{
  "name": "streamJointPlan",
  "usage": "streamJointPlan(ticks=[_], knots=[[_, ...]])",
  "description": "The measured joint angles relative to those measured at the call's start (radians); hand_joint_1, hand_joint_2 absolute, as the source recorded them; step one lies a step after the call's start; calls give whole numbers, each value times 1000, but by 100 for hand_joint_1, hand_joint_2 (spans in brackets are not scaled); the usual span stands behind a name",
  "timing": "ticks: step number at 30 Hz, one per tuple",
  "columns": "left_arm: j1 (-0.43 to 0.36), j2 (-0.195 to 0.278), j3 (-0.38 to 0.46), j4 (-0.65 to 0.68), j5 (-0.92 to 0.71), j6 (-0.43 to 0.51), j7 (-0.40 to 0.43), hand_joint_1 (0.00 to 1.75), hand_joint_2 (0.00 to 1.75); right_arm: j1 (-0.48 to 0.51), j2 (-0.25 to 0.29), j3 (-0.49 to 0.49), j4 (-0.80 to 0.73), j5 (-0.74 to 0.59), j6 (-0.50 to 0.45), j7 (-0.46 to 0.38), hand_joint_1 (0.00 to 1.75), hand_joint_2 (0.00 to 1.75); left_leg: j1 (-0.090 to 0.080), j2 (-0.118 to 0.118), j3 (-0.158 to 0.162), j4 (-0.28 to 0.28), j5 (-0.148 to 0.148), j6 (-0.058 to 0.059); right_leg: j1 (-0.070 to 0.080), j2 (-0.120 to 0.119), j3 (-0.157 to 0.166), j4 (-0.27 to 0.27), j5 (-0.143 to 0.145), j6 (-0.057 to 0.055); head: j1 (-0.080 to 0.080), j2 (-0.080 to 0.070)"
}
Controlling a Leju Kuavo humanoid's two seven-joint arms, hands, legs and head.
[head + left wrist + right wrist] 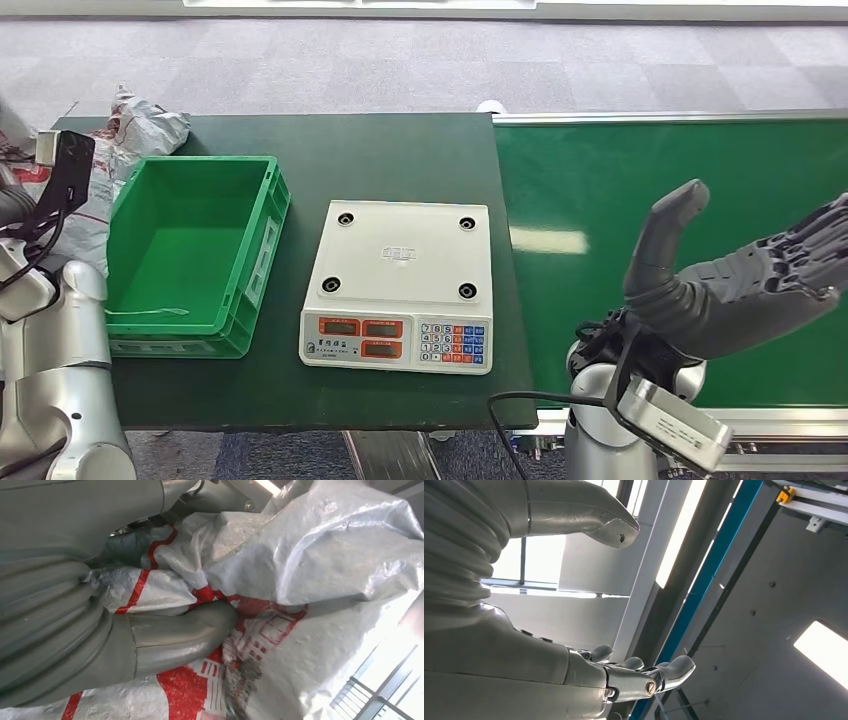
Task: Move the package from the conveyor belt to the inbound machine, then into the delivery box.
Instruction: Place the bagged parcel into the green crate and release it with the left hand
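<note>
The right hand [745,280] hangs over the conveyor belt [600,200], fingers spread, holding nothing; no package lies under it. The scale [400,285] sits beside it — green box [190,255] farther; left hand [165,640] touches a white-and-red bag [310,570], grip unclear.

You see right hand [589,600] spread wide, nothing in it. Big grey thumb [589,515] sticks out one side, darker fingers [659,672] other side, gap btwn them. Cam looks up: ceiling w/ blue beam [709,575], bright light strip [679,535], window [524,565] behind thumb.
</note>
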Motion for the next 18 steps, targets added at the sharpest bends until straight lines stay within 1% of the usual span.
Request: streamJointPlan(ticks=[3, 5, 7, 10, 14, 18], knots=[[-6, 3, 0, 9, 0, 0, -31, 0, 0, 0, 0, 0, 0, 1, 0, 0, 0, 175, 0, 0, 0, 0, 0, 0, 0, 0, 0, 0, 0, 0, 0, 0], [-31, 6, -9, 71, 0, 0, -63, 0, 0, 0, 0, -1, 0, 5, 0, 0, 0, 175, 0, -1, 0, 0, 0, 0, 0, -2, 0, 0, 0, 0, 0, 0], [-70, 6, -30, 171, 0, 0, -101, 0, 0, 0, 0, -1, 0, 13, 0, 0, 0, 175, 0, -3, 0, 0, 0, 0, 0, -4, 1, 0, 0, 0, 0, 0], [-95, -9, -64, 267, 7, 0, -167, 0, 0, 0, 0, 0, 0, 21, 0, -1, 0, 175, 0, -2, 1, 0, 1, 0, -1, -2, 1, 0, 1, 0, 0, 0], [-89, -39, -75, 304, 64, 0, -303, 0, 0, 0, 0, 0, 0, 22, 0, -1, 0, 175, -1, 0, 1, 1, 0, 0, -1, 0, 0, 0, 2, 0, 0, 0], [-81, -66, -75, 309, 152, 0, -432, 0, 0, 0, 0, 0, 0, 21, 0, 0, 0, 175, -1, 0, 0, 1, 0, 0, -1, -1, 0, 0, 2, 0, 0, 0]])
